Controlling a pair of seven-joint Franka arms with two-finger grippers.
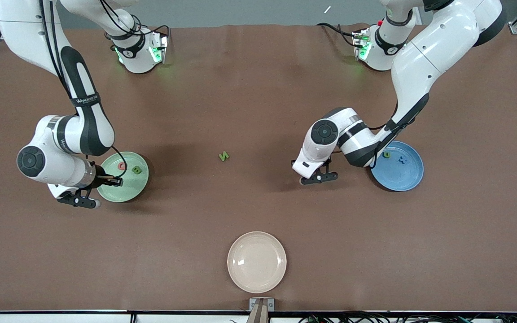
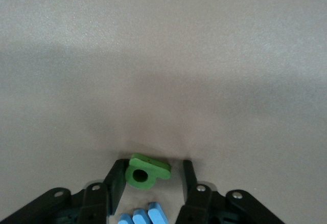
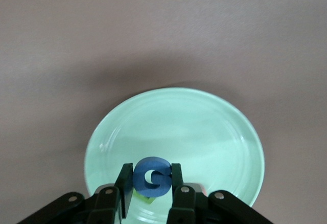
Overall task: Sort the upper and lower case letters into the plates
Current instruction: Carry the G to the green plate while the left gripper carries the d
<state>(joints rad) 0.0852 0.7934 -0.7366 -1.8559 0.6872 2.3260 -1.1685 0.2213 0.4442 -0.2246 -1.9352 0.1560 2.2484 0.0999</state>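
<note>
My left gripper (image 2: 153, 166) is down at the table, open, with a small green letter q (image 2: 145, 172) between its jaws. One finger (image 2: 118, 175) touches the letter and the other stands apart from it. Part of a blue letter (image 2: 144, 217) lies close under the hand; I cannot read which one. Over the rim of the pale green plate (image 3: 204, 127), my right gripper (image 3: 151, 172) is shut on a blue G (image 3: 152, 178). That plate (image 1: 128, 188) holds a red Q (image 1: 122, 166) and a green B (image 1: 137, 170). The blue plate (image 1: 402, 177) holds a green n (image 1: 387, 154) and a blue x (image 1: 403, 159).
A green N (image 1: 224, 156) lies on the brown table between the two plates. A cream-white plate (image 1: 256, 262) sits near the table's front edge. The left arm's elbow overhangs the blue plate's rim.
</note>
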